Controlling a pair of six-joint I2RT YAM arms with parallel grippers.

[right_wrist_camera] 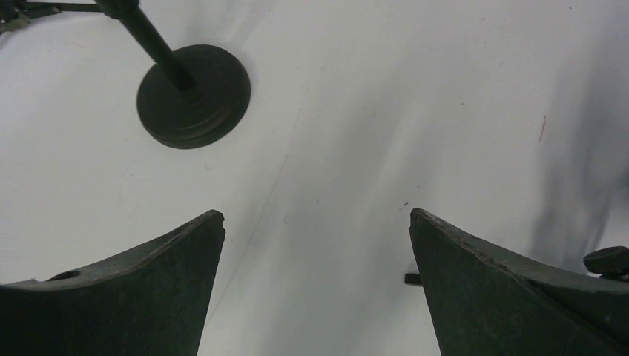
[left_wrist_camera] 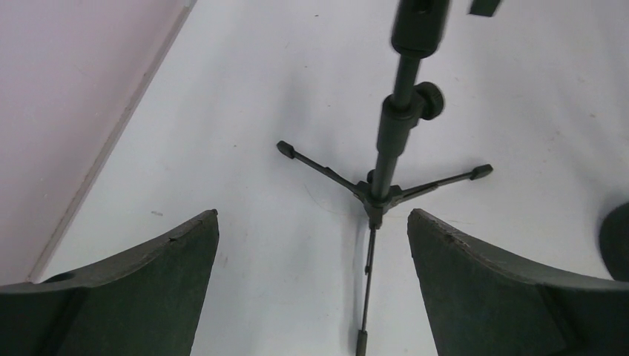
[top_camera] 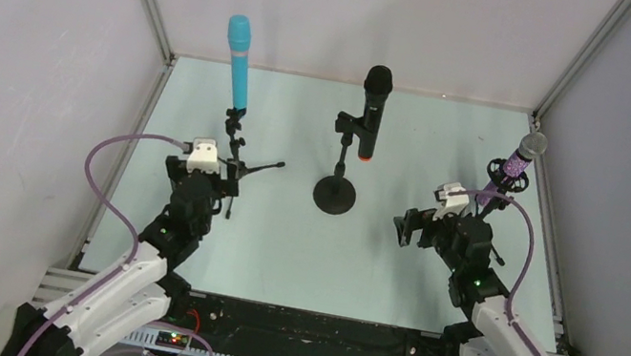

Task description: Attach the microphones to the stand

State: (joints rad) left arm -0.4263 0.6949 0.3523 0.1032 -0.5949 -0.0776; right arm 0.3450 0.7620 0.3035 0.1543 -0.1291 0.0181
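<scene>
The cyan microphone (top_camera: pixel 237 58) stands upright in the clip of a small tripod stand (top_camera: pixel 237 160) at the left. The black microphone with an orange end (top_camera: pixel 372 112) sits in the clip of the round-base stand (top_camera: pixel 335 191) in the middle. The glittery purple microphone with a silver head (top_camera: pixel 518 160) is held tilted on a third stand (top_camera: pixel 496 184) at the right. My left gripper (top_camera: pixel 230 191) is open and empty, just in front of the tripod stand (left_wrist_camera: pixel 378 194). My right gripper (top_camera: pixel 405 228) is open and empty, facing the round base (right_wrist_camera: pixel 194 96).
Grey enclosure walls close in the pale table (top_camera: pixel 280 250) on the left, back and right. In the left wrist view a tripod leg (left_wrist_camera: pixel 367 282) runs toward me between my fingers. In the right wrist view a stand foot (right_wrist_camera: pixel 412 279) and a knob (right_wrist_camera: pixel 607 259) show by my right finger.
</scene>
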